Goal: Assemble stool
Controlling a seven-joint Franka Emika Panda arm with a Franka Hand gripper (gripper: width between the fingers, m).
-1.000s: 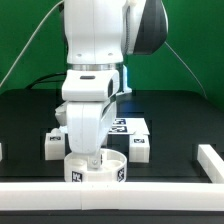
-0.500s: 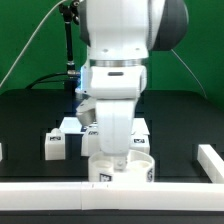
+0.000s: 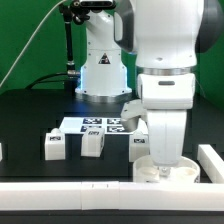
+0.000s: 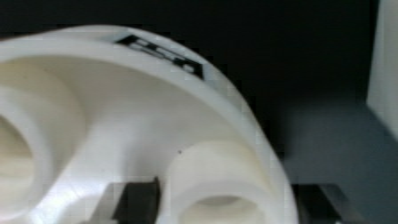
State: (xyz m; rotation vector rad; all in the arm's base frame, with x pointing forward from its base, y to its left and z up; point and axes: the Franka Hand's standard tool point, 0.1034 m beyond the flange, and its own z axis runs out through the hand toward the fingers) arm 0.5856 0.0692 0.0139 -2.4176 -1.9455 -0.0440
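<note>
Near the front edge of the black tabletop (image 3: 30, 120), toward the exterior view's left, a small white blocky plastic leg (image 3: 55, 146) is left standing. A second leg (image 3: 92, 144) is just beside it and a third leg (image 3: 139, 148) is further along. Three are counted, kept ready. One flat white marker board (image 3: 100, 126) lies behind them. At the front corner on the exterior view's right, the one round white plastic seat (image 3: 186, 174) is clamped by its rim in the gripper (image 3: 163, 165), probably to steady it against the long white wall strip (image 3: 60, 188).

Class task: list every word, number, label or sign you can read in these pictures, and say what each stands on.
No words or numbers anywhere.
Only black-and-white square tags: on the flat white marker board, the small white blocky legs, and the round white plastic seat; and a triangular warning sign, on the white robot base at the back.
</note>
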